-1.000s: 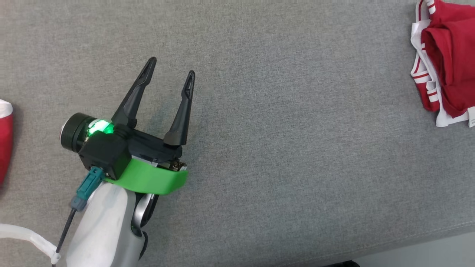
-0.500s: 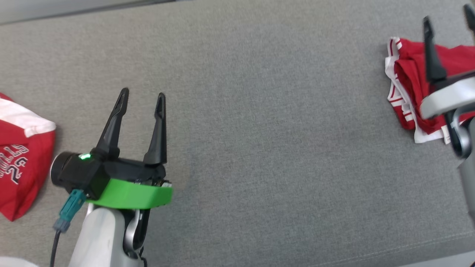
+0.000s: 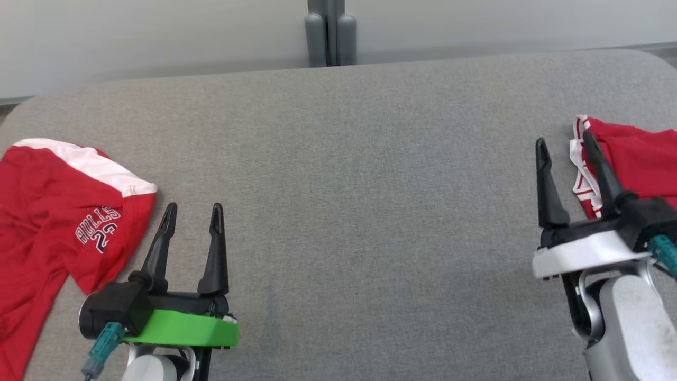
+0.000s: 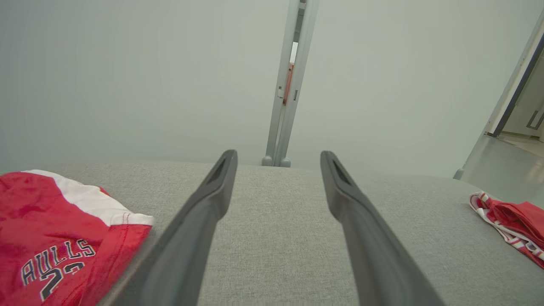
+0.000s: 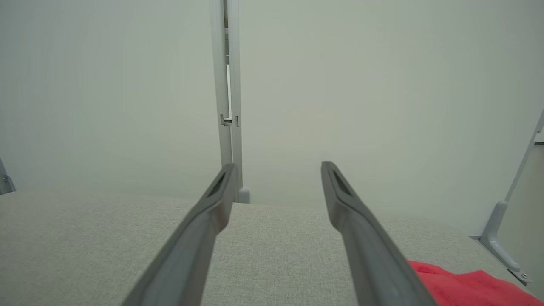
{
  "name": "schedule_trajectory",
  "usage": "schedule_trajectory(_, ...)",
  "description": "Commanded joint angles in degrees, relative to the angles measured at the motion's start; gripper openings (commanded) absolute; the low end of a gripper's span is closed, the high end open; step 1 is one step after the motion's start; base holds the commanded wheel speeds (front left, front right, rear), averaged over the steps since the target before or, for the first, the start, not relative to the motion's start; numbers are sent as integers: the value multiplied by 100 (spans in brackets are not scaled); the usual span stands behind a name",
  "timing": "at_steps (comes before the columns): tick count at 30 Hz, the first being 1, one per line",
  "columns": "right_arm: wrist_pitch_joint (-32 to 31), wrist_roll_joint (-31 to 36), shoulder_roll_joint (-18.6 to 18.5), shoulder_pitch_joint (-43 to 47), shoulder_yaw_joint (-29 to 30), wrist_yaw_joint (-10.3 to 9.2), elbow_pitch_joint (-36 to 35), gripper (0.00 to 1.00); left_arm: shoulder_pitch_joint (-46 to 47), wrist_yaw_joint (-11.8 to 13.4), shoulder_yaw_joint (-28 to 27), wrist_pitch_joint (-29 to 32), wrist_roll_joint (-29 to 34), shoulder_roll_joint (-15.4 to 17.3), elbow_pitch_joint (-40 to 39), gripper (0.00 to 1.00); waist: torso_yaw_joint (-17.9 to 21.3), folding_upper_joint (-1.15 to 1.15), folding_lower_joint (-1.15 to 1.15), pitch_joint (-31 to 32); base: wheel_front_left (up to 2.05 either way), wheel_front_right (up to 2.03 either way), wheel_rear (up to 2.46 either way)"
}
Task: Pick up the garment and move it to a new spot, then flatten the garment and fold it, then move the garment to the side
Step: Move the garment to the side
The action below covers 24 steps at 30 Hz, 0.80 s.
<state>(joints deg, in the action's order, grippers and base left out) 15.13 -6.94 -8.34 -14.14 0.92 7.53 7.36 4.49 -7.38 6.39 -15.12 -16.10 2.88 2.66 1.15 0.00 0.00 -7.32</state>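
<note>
Looking down on a grey desk [image 3: 344,185]. At the left edge of the frame lies a red garment [image 3: 47,211] with a white band and "BULLS 23" lettering, loose and unfolded. At the right edge sits a bunched red-and-white bundle [image 3: 640,153].

The left claw [image 3: 193,207], at lower left, is just beside the garment, fingers fully apart and holding nothing. The right claw [image 3: 563,138], at lower right, is likewise fully open and empty, its tips near the bundle.

By this layout, the pick-up step appears not yet begun. The next move likely calls for the left claw to reach left, lower onto the garment's edge and pinch the cloth.
</note>
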Motion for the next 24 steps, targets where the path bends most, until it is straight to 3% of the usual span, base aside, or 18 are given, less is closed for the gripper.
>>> schedule_trajectory(1,1,122,17,219,-42,-10,-59,100,-134,2,28,-1,104,8,40,100,-258,0,0,252,0,0,0)
schedule_trajectory(9,1,318,460,849,64,-10,-369,100,-328,135,259,-1,265,9,142,100,-320,0,0,357,0,0,0)
schedule_trajectory(24,0,124,543,1122,-220,-10,-286,100,-385,221,302,-1,195,8,151,100,-250,0,0,393,0,0,0)
